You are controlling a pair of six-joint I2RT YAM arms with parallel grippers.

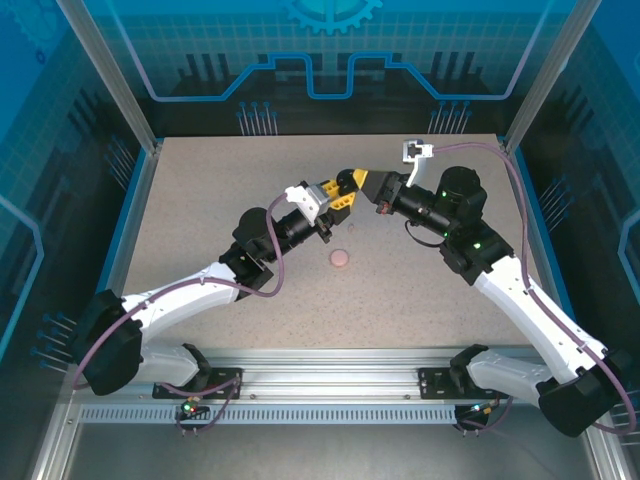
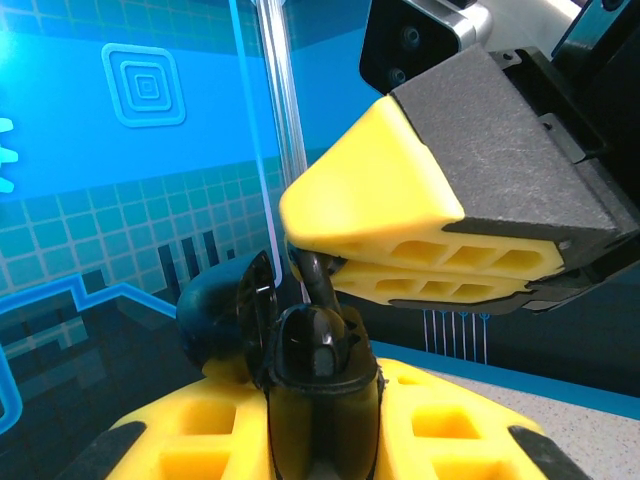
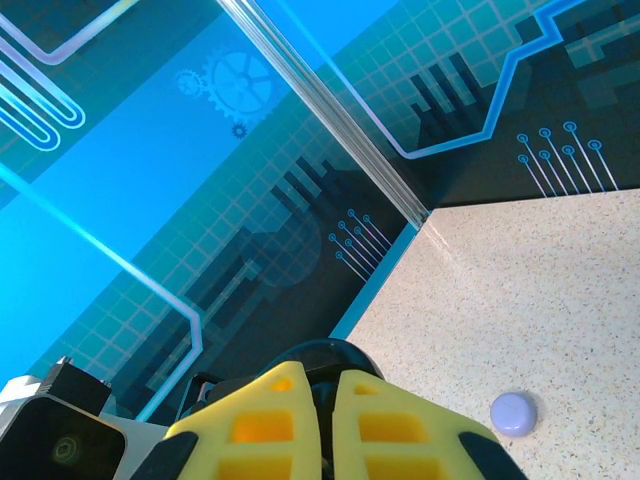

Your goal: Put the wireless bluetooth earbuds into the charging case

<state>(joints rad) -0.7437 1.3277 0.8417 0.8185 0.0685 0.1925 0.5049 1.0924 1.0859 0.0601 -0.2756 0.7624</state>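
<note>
The left gripper [image 1: 348, 188] is reaching over the middle of the table [image 1: 200, 220], and in the left wrist view its yellow fingers [image 2: 190, 440] are pressing in from both sides on a black charging case [image 2: 320, 400], so it is clamped fully onto that case. The case is standing open, with its rounded lid [image 2: 215, 310] hanging back to the left of the body. The right gripper [image 1: 360, 184] is meeting it from the opposite side. Seen from the left wrist, the right gripper [image 2: 300, 248] is coming in from the upper right with its two yellow fingers pressed together, pinching a black earbud [image 2: 312, 272] at their very tips. The earbud is hanging directly over the case's open mouth, its lower end dipping into the dark hollow. Whether it is fully seated there is not clear, and nothing else can be made out inside the case. In the right wrist view the right gripper [image 3: 327, 395] is showing only a thin gap between its fingers. A pink round case [image 1: 340, 258] is lying closed on the table, apart from both grippers. A small lavender round thing [image 3: 513, 413] is resting on the table in the right wrist view, and it may be the same case.
</note>
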